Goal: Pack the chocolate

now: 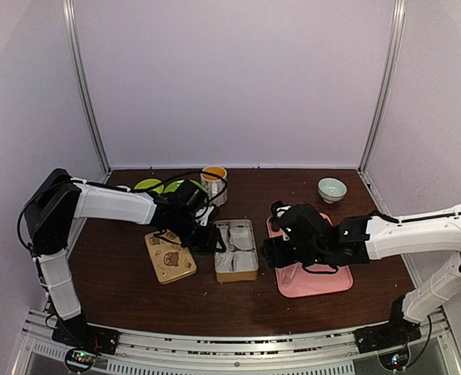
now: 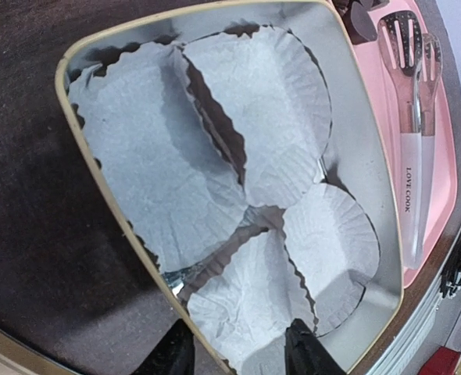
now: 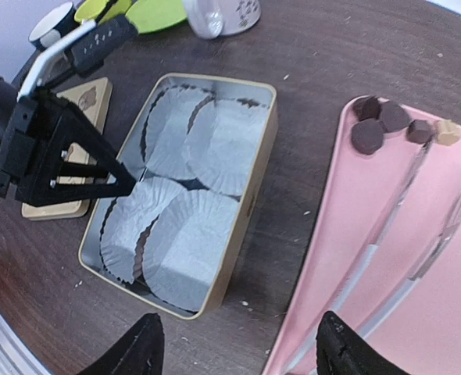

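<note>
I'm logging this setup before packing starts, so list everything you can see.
Rectangular metal tin: one, tan, table centre.
Fluted paper cups: four, white, inside tin.
Bear-printed tin lid: one, tan, left of tin.
Plastic tray: one, pink, right of tin.
Small chocolate lumps: five, mostly dark brown, tray's far corner.
Plastic tongs: one pair, clear, on tray.
Round plates: two, green, far left.
Ceramic mug: one, white-orange, behind tin.
Small bowl: one, pale green, far right.
Left pincer: one, black, open over tin.
Right pincer: one, black, open beside tray.
</note>
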### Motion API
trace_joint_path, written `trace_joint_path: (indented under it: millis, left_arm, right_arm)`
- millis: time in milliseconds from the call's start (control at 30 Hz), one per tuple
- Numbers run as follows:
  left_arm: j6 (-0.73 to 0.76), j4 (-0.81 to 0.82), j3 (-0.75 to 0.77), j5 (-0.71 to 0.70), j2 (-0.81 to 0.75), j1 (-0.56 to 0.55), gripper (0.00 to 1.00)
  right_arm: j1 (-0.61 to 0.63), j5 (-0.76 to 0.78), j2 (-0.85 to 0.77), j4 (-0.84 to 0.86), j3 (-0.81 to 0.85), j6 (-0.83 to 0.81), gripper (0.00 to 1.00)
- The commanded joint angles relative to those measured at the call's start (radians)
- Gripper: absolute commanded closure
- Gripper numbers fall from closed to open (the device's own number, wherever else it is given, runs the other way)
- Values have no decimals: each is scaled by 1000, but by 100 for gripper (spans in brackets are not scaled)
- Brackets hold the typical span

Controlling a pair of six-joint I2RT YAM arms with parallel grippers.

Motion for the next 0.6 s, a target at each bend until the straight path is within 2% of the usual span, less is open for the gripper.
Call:
trace_joint_path:
  millis: [0,100,233,267,467,567]
  left_arm:
    - [23,-13,65,13,37,-18,59]
    - [31,-44,95,-28,37,-29,59]
    - [36,-24,73,-77,-38,-32,59]
    - [42,-5,56,-89,-75,-34,58]
    - [78,26,-63,-215,-303,-36,55]
    - [87,26,-133,-324,-439,-36,55]
  right_arm:
    - [-24,152,-127,42,-78,9,32]
    - [-40,183,-182,36,-117,7,24]
    - [-95,154,-180,-14,-136,37,3]
    - [-110,132,-178,-19,-143,40,0]
    - [-160,121,-204,-22,-202,95,0]
    - [-162,145,-186,-25,-204,105,0]
